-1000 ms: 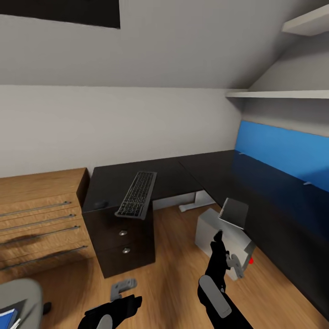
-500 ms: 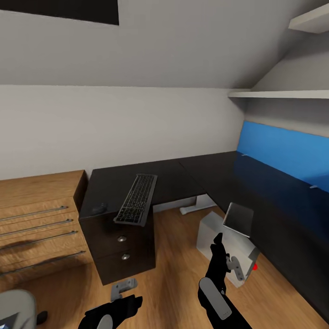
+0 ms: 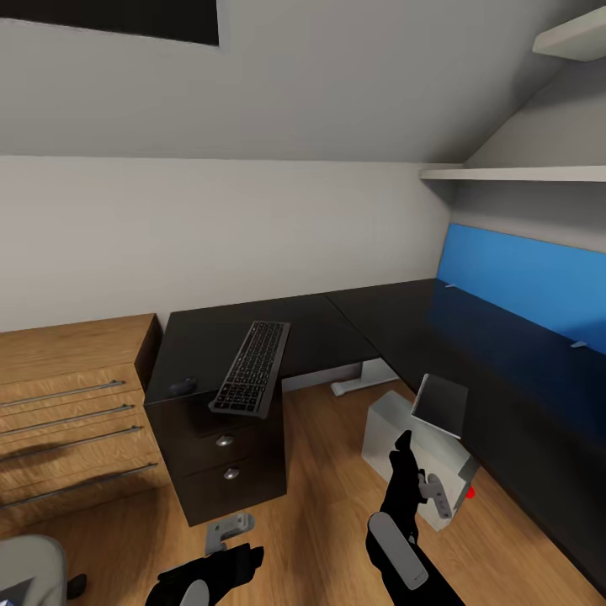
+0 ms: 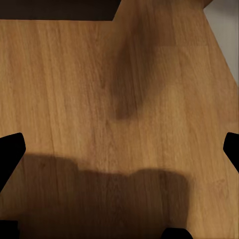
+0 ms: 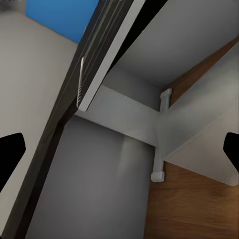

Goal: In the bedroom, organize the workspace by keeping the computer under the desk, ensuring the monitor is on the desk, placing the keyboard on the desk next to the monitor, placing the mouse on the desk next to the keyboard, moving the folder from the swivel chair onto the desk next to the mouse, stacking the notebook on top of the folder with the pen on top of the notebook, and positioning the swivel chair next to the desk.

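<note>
The black L-shaped desk fills the middle of the head view. On its left wing the black keyboard lies with its near end over the edge, and the small mouse sits to its left. The grey computer stands on the floor under the desk. The dark grey notebook leans tilted at the desk's edge above it. My right gripper is open just below the notebook. My left gripper hangs open over bare floor. The swivel chair shows at the lower left corner. Monitor and pen are out of view.
A light wooden dresser stands against the desk's black drawer unit. A long blue wall panel runs behind the right wing, with white shelves above. Open wooden floor lies between the drawers and the computer.
The camera has barely moved, so the dresser and chair sit in almost the same place in the picture. Both arms hold the same pose.
</note>
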You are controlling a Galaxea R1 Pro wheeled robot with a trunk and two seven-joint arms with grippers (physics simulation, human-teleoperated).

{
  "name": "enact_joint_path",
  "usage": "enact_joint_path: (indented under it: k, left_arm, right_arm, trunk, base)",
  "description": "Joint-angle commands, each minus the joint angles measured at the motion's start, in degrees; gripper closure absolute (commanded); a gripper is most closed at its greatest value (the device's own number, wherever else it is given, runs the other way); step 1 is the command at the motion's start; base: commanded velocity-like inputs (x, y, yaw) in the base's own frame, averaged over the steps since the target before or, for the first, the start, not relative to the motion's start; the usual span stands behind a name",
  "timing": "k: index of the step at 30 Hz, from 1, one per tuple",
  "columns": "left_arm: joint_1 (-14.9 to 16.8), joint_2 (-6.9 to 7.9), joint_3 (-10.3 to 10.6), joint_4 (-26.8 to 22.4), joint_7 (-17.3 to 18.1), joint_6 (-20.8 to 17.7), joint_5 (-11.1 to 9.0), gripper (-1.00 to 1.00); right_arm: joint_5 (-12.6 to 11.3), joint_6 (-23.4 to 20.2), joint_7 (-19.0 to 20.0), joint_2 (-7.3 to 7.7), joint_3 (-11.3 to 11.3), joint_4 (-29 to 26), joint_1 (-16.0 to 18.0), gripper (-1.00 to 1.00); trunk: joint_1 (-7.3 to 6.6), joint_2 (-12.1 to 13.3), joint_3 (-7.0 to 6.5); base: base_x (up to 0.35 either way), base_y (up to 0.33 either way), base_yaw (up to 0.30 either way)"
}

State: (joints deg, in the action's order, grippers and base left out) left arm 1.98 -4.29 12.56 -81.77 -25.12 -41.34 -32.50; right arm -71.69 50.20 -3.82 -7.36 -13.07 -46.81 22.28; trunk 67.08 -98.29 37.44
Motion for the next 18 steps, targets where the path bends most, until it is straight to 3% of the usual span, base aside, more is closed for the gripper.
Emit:
enact_joint_path:
  k: [1,18]
  left_arm:
    - [0.0,0.0,0.3,-0.1,-0.6,-0.1,-0.6,-1.0]
    - [0.0,0.05,1.5,-0.2,-0.7,0.0,-0.6,-1.0]
  right_arm:
    - [0.1,0.2,-0.4,0.06,-0.2,0.0,0.0,-1.0]
    - [0.1,-0.8,-0.4,0.09,-0.1,0.0,0.0,-1.0]
  trunk:
    - [0.0,0.0,0.06]
    - [0.0,0.0,0.06]
  base:
    - [0.001,0.0,0.0]
    - [0.0,0.0,0.0]
